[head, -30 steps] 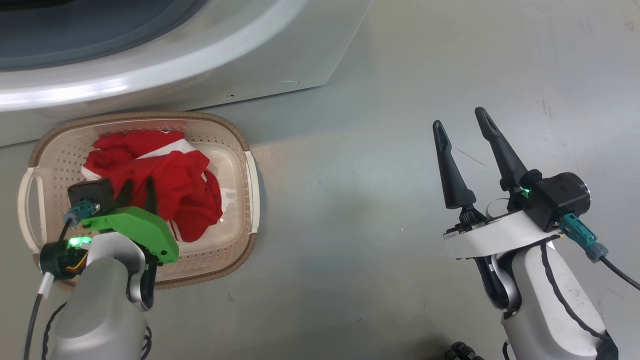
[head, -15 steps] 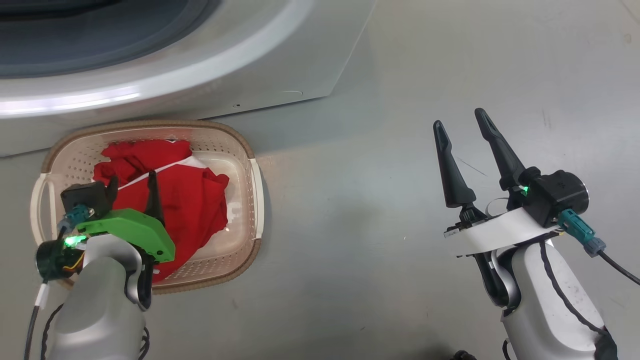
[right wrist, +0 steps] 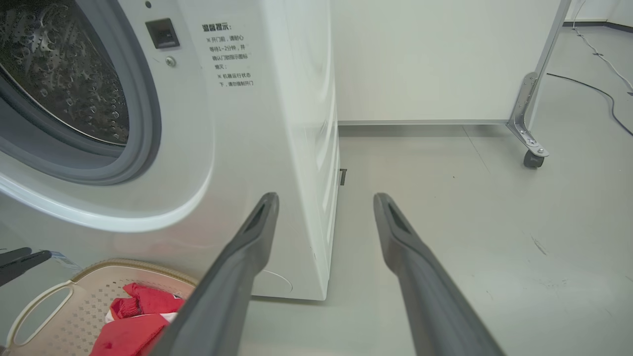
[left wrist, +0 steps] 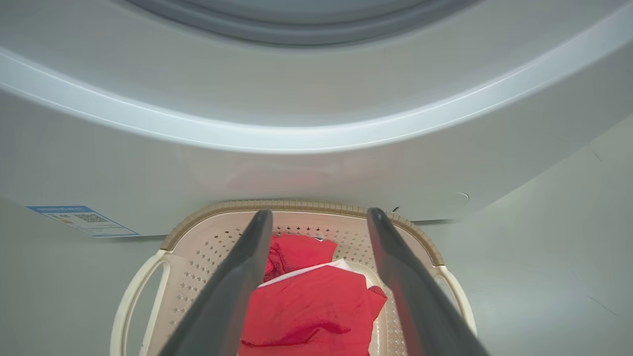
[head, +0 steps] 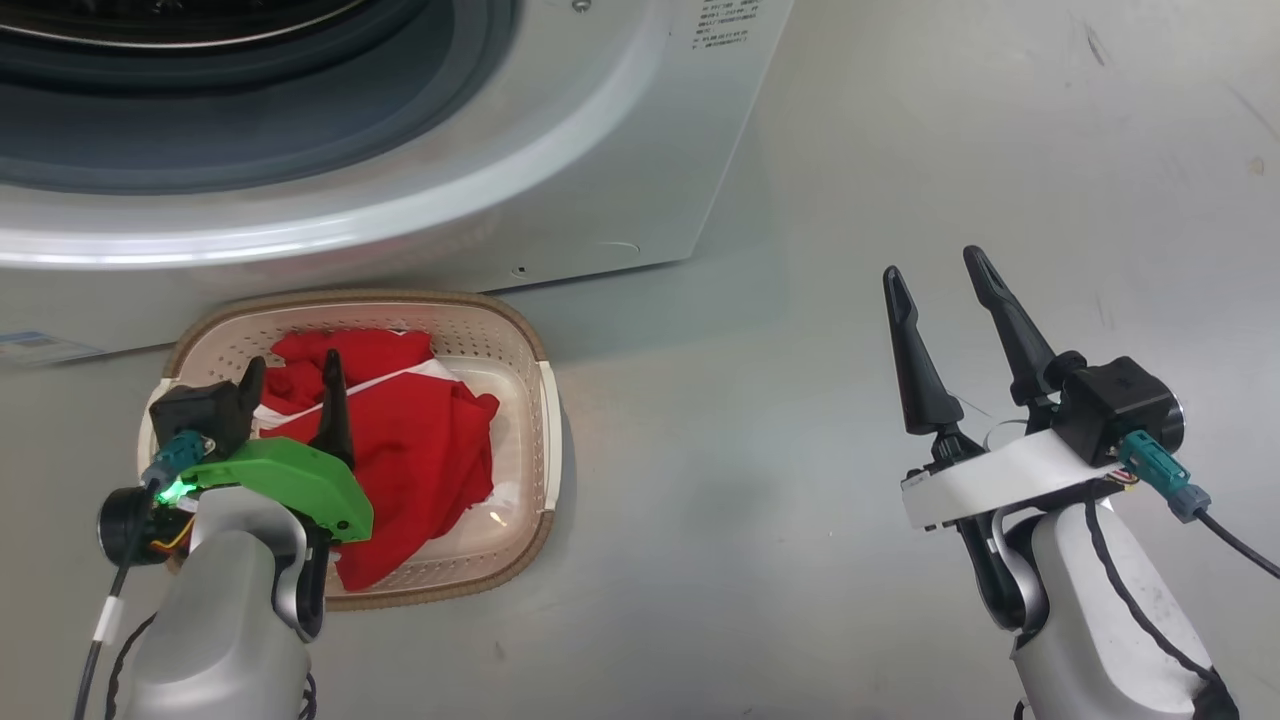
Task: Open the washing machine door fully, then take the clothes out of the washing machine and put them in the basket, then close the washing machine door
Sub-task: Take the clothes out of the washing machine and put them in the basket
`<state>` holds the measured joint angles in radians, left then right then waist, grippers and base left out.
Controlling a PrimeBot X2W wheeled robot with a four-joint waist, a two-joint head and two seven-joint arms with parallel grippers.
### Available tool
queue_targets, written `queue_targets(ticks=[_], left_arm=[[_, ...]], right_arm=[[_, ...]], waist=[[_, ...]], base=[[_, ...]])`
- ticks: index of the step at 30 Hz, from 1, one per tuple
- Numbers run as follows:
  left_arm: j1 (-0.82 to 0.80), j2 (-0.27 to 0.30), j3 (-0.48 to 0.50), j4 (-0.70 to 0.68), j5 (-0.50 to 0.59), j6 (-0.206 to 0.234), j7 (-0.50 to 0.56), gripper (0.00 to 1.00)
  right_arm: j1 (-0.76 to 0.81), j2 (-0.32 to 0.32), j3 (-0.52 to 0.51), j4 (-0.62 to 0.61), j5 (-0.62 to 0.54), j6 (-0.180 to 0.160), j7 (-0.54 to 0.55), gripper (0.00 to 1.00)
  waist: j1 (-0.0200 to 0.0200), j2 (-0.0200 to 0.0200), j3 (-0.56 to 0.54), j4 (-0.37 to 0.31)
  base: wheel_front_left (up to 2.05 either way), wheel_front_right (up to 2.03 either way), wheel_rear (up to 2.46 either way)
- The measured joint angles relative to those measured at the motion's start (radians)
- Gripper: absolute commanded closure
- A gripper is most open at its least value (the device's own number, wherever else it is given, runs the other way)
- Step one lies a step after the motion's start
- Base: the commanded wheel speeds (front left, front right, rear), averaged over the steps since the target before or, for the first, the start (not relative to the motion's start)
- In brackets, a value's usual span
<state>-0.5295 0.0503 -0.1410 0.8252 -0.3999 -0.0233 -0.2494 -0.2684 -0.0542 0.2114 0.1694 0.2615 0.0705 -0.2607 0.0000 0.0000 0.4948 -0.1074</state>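
The red clothes (head: pixel 420 450) lie heaped in the cream basket (head: pixel 545 400), which stands on the floor against the white washing machine (head: pixel 600 150). My left gripper (head: pixel 292 360) hangs open just over the heap, nothing between its fingers. In the left wrist view the left gripper (left wrist: pixel 319 212) frames the clothes (left wrist: pixel 311 306) and the basket's brown rim (left wrist: pixel 296 205). My right gripper (head: pixel 931 262) is open and empty over bare floor, right of the washer. The right wrist view shows the right gripper (right wrist: pixel 326 195), the steel drum (right wrist: pixel 59 74), the basket (right wrist: pixel 49 291) and the clothes (right wrist: pixel 133 326). The washing machine door is out of view.
A small blue label (left wrist: pixel 81 220) sits low on the washer front. Behind the washer stand a white wall and a metal frame leg on a castor (right wrist: pixel 531 148), with a cable (right wrist: pixel 593 94) on the floor. Grey floor spreads right of the basket.
My left gripper has opened, letting go of the red clothes, and has lifted slightly. The head camera has shifted, so more of the washer shows. The right arm has risen slightly.
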Motion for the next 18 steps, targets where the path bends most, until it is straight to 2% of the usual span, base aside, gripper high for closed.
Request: queue_targets(ticks=[5,11,18], left_arm=[[0.03,-0.003,-0.001,-0.049,0.007,0.0,-0.003,0.0],[0.06,-0.005,0.009,-0.187,0.027,0.0,-0.002,0.0],[0.135,-0.006,0.011,-0.286,0.065,0.003,-0.002,0.0]], right_arm=[[0.028,0.0,-0.007,0.012,-0.003,0.0,0.0,0.0],[0.049,0.0,-0.015,0.021,-0.009,-0.001,0.0,0.0],[0.081,0.001,-0.019,0.03,-0.01,-0.001,0.0,0.0]], waist=[[0.0,0.0,-0.049,0.018],[0.0,0.0,-0.109,0.04],[0.0,0.0,-0.175,0.062]], base=[[0.0,0.0,0.0],[0.0,0.0,0.0],[0.0,0.0,0.0]])
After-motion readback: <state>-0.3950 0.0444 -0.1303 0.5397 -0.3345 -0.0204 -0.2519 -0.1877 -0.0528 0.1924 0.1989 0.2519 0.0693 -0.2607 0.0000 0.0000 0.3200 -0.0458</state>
